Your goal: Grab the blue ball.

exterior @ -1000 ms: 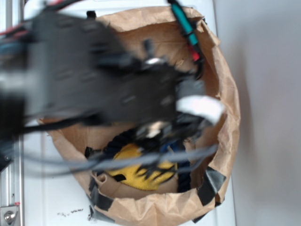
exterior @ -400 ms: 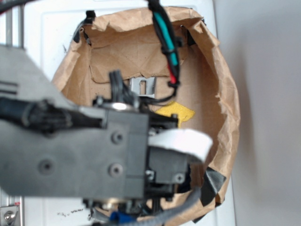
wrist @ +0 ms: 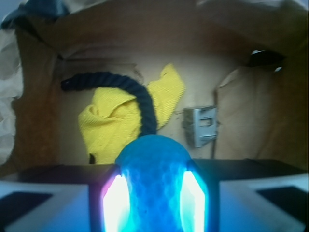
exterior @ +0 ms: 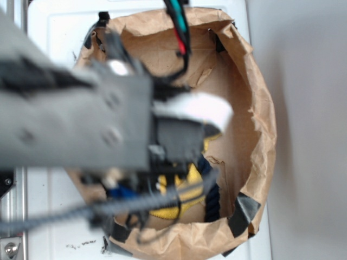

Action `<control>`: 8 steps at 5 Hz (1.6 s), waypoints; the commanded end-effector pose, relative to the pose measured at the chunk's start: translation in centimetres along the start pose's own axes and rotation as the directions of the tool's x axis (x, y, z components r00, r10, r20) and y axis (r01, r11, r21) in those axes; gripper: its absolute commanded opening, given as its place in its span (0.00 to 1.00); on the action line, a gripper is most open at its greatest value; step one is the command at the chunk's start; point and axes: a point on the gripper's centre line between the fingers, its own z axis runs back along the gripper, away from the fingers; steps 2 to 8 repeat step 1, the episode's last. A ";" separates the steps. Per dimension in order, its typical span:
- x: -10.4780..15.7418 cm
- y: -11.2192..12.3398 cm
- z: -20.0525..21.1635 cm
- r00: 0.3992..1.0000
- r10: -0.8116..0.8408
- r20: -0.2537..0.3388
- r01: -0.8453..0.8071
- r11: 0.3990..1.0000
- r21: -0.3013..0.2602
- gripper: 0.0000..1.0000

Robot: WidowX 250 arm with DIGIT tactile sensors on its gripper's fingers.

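In the wrist view the blue ball (wrist: 152, 164), teal and dimpled, fills the gap between the two glowing finger pads (wrist: 116, 203). My gripper (wrist: 152, 200) is shut on it, and both pads press its sides. The ball hangs above the floor of the brown paper bag (wrist: 145, 29). In the exterior view my blurred grey arm (exterior: 76, 124) covers the left half of the bag (exterior: 260, 108). Only a small blue patch of the ball (exterior: 123, 192) shows beneath it.
A crumpled yellow cloth (wrist: 108, 121) lies on the bag floor with a dark navy rope (wrist: 140, 99) across it. A small grey metal block (wrist: 200, 124) sits to its right. The exterior view shows the cloth (exterior: 184, 189), the rope (exterior: 212, 197) and black tape (exterior: 244, 211) on the bag's rim.
The arm has swung across the exterior view and now sits higher in the picture. It covers the metal block, while the yellow cloth and rope show below it again.
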 end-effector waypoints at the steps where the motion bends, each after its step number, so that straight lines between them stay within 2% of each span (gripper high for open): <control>1: 1.1 3.3 1.5 0.993 -0.054 0.103 0.029 0.974 0.225 0.00; 8: 1.1 3.3 1.5 0.993 -0.054 0.103 0.029 0.974 0.225 0.00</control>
